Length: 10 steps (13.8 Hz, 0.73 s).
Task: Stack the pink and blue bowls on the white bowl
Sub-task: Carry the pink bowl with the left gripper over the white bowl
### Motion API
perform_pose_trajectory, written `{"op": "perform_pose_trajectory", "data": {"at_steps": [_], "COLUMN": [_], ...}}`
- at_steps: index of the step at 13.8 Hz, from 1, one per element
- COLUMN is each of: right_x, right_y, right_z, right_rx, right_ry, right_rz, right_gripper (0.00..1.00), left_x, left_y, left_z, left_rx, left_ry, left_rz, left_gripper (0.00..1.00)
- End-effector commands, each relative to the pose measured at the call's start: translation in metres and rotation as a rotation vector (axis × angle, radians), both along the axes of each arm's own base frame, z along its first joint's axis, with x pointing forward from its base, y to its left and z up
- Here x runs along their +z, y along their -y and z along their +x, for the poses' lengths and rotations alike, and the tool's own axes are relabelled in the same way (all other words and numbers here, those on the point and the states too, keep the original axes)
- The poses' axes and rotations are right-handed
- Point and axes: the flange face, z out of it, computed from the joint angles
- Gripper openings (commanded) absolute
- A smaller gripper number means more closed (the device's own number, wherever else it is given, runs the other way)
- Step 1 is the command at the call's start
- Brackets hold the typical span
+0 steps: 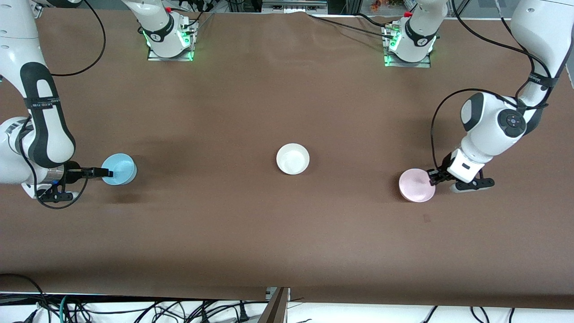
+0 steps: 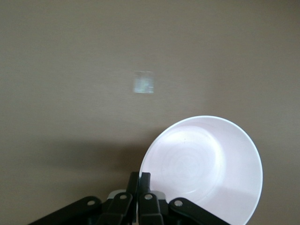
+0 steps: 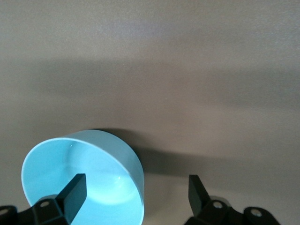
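Front view: you're at the pickup step on both sides. Left gripper [image 1: 434,178] is clamped tight on the pink bowl [image 1: 417,185] rim, bowl tipped, at the left arm's end of the table. Right gripper [image 1: 106,172] is wide open astride the blue bowl [image 1: 119,168] wall, one finger [image 3: 72,193] inside, the other outside; nothing gripped yet. That bowl sits at the right arm's end. White bowl [image 1: 293,158] sits mid-table, upright, well apart from both.

Next, imo: close right on the blue rim, lift, carry one bowl at a time over the white one and lower it square so it nests.

Contents: all 3 bowls look empty; the wrist views show bare insides of pink and blue. Risk: thin rim grip, glossy, bowl could swing or slip.
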Motion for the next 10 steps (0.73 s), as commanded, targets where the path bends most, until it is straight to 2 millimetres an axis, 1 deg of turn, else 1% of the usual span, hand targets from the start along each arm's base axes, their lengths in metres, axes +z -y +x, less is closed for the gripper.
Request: {"op": "perform_pose_trajectory", "data": {"at_steps": [1, 2, 3, 4, 6, 8, 10], "right_x": [-0.001, -0.001, -0.001, -0.002, -0.001, 0.001, 0.002], "right_y": [-0.001, -0.001, -0.002, -0.003, -0.004, -0.005, -0.006], "right_z": [-0.004, -0.004, -0.005, -0.006, -0.006, -0.006, -0.006], "right_rx": [0.026, 0.026, 0.027, 0.030, 0.032, 0.033, 0.035], "right_ry": [0.008, 0.008, 0.002, -0.010, -0.014, -0.016, -0.023], "right_rz": [0.034, 0.034, 0.036, 0.043, 0.046, 0.048, 0.052], "right_gripper": [0.71, 0.67, 0.60, 0.54, 0.42, 0.37, 0.29], "left_x": [0.018, 0.022, 0.023, 0.024, 0.037, 0.052, 0.059], "left_y": [0.041, 0.061, 0.083, 0.109, 0.161, 0.199, 0.230], "left_z": [-0.001, -0.004, -0.007, -0.012, -0.014, -0.016, -0.023], "left_rx": [0.059, 0.080, 0.097, 0.117, 0.159, 0.186, 0.212], "left_ry": [0.007, -0.004, -0.015, -0.022, -0.042, -0.070, -0.071], "left_rz": [-0.019, -0.034, -0.043, -0.053, -0.061, -0.047, -0.061], "left_gripper": [0.00, 0.00, 0.00, 0.00, 0.00, 0.00, 0.00]}}
